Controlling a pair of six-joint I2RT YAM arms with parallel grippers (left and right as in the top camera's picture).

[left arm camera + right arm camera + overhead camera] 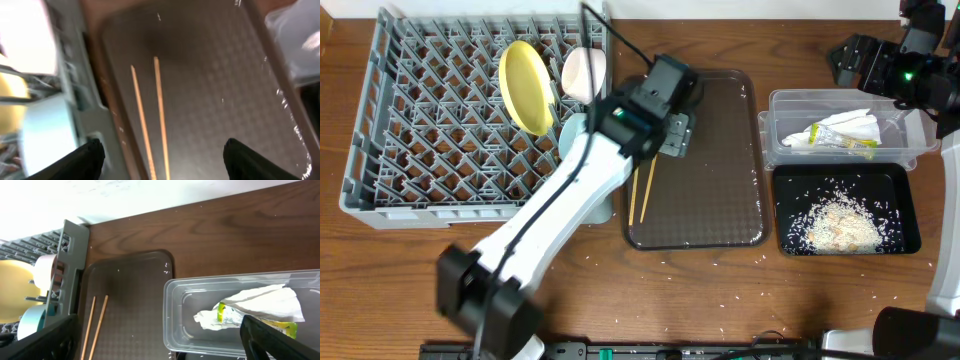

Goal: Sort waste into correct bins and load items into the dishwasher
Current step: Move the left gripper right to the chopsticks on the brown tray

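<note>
Chopsticks (161,110): pair, thin, straight, pale wood. Laid side by side, nearly parallel, on the textured dark brown tray (225,90), near its edge beside the grey pegged rack (420,150). Long axis set crosswise to the closing line of the left jaws, which are released, empty, poised above. Right jaws spread wide, empty, well apart.

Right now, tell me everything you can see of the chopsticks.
The chopsticks are two thin, straight sticks of pale bare wood. They lie flat, side by side with a small gap between them, along the left edge of the brown tray, which alone touches them. The left gripper hovers above with jaws open, hiding their far ends in the overhead view.
</note>
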